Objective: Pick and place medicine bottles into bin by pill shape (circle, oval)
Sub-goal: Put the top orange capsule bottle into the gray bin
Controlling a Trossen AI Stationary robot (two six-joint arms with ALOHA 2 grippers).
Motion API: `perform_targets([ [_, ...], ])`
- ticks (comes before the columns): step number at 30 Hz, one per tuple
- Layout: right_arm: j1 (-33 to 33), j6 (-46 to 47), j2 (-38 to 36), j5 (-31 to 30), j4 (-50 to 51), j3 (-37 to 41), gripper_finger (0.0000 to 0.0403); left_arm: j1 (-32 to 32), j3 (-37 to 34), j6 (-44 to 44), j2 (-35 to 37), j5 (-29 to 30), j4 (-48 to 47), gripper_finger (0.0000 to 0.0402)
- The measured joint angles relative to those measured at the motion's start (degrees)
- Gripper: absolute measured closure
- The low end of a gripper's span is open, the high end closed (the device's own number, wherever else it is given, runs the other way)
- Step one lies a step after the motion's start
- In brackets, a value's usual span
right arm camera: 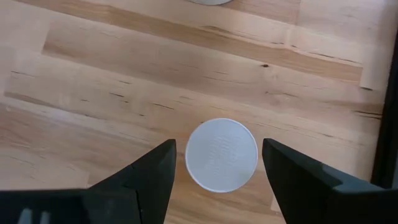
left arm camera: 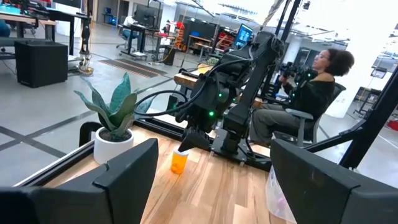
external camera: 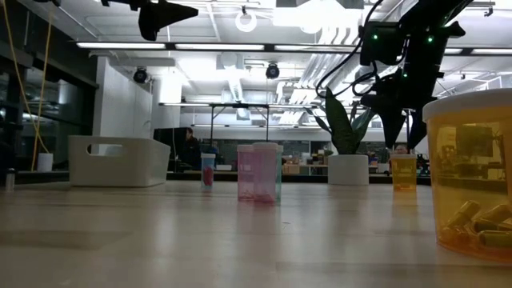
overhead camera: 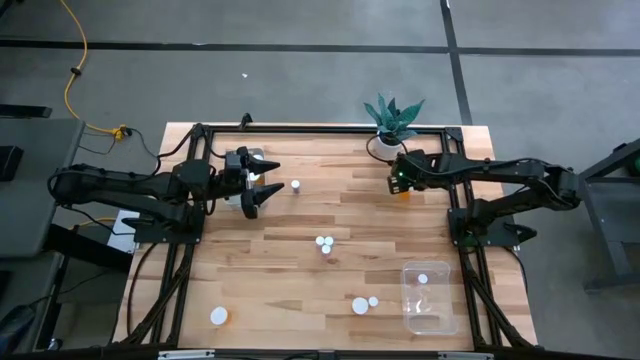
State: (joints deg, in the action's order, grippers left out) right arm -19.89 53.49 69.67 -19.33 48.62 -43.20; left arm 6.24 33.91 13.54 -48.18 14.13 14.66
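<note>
An orange medicine bottle with a white cap (right arm camera: 222, 154) stands upright on the table at the far right, next to the plant; it also shows in the high view (overhead camera: 404, 194) and the low view (external camera: 403, 171). My right gripper (right arm camera: 217, 165) is open and points down right over it, one finger on either side of the cap, touching nothing; in the low view its fingertips (external camera: 405, 142) end just above the cap. My left gripper (overhead camera: 264, 192) is open and empty, raised over the table's far left; it also shows in its own wrist view (left arm camera: 211, 186). Other bottles stand about the table: one (overhead camera: 296, 186) near my left gripper and three at mid-table.
A clear bin (overhead camera: 430, 297) at the near right holds one bottle (overhead camera: 422, 279). Two bottles (overhead camera: 365, 303) stand left of it, one more (overhead camera: 219, 316) at the near left. A potted plant (overhead camera: 390, 125) stands at the far edge. A white bin (external camera: 120, 161) shows in the low view.
</note>
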Motion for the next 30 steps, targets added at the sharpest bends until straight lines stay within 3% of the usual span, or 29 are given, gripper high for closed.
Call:
perform_targets([
  [5,-0.01,0.46,0.0,-0.07,0.02,0.0,0.0166,0.0,0.0,0.0,0.0,-0.02,0.0,0.0103],
  [14,-0.01,-0.7,0.0,-2.12,0.02,0.0,0.0095,0.0,0.0,-0.07,0.0,-0.02,0.0,0.0103],
  [30,-1.1,6.92,1.24,1.01,1.62,0.0,0.0091,-0.02,0.0,-0.02,0.0,-0.02,0.02,0.0103],
])
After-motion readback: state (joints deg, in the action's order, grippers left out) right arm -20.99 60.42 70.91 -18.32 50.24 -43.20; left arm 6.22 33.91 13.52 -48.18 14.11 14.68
